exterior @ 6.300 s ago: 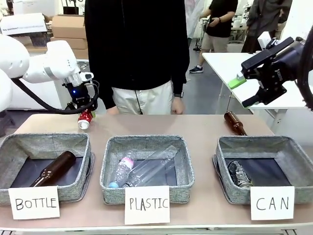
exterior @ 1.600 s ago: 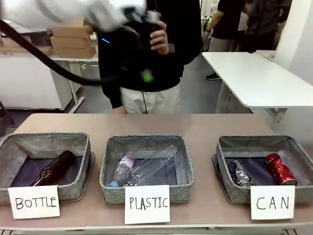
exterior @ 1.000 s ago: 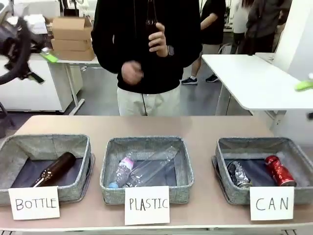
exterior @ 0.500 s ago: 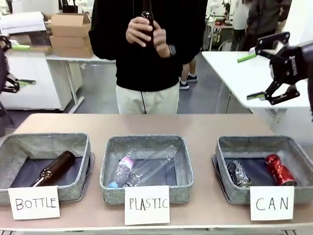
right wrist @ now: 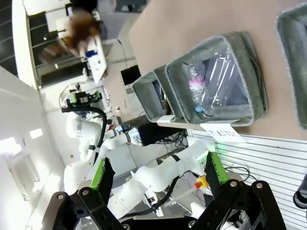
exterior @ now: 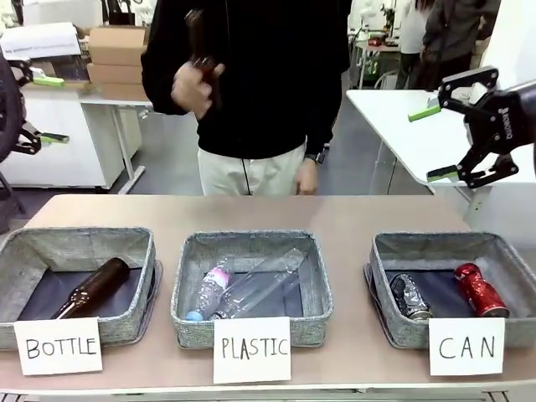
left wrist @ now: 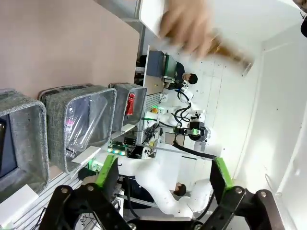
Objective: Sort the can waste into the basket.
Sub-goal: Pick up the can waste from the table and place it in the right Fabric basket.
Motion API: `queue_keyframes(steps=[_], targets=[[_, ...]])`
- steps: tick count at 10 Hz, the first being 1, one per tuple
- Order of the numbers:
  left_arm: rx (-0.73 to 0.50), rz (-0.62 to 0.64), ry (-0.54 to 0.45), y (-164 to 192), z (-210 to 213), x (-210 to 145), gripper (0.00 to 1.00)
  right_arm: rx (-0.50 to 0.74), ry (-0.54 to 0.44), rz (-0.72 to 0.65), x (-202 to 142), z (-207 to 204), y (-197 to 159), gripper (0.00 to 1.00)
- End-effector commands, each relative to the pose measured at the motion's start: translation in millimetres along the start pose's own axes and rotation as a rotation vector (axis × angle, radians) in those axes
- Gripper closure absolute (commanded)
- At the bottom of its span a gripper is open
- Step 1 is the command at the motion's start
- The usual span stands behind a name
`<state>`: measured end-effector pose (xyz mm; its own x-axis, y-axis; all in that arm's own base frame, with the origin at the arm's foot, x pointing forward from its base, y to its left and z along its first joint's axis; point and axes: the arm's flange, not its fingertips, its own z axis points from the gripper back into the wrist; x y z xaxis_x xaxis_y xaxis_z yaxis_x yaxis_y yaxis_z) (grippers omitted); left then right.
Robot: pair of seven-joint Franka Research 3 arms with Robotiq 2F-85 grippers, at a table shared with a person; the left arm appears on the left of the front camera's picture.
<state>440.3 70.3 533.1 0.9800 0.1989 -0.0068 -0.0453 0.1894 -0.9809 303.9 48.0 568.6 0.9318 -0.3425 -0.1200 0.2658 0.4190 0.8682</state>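
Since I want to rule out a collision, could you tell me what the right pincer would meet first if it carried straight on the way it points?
The right pincer is open, raised above the CAN basket and pointing toward picture left. Nothing shows close ahead; the person's hand lies roughly that way, though depth is unclear.

Scene evenly, brightly lit; only soft shadows cast inside baskets. Person's raised hand (exterior: pixel 194 86) smeared by motion blur. Wrist views bent by wide-angle distortion; white walls overexposed there.
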Motion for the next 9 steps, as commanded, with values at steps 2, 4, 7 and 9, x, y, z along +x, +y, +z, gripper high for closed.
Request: queue_keyframes(steps=[2,4,7,9], targets=[[0.014,0.0,0.01,-0.6,3.6,-1.3,0.0,0.0,0.0,0.014,-0.4,-1.4,-3.4,0.0],[0.014,0.0,0.01,-0.6,3.6,-1.3,0.0,0.0,0.0,0.014,-0.4,-1.4,-3.4,0.0],[0.014,0.0,0.01,-0.6,3.6,-1.3,0.0,0.0,0.0,0.014,-0.4,-1.4,-3.4,0.0],[0.014,0.0,0.01,-0.6,3.6,-1.3,0.0,0.0,0.0,0.014,-0.4,-1.4,-3.4,0.0]])
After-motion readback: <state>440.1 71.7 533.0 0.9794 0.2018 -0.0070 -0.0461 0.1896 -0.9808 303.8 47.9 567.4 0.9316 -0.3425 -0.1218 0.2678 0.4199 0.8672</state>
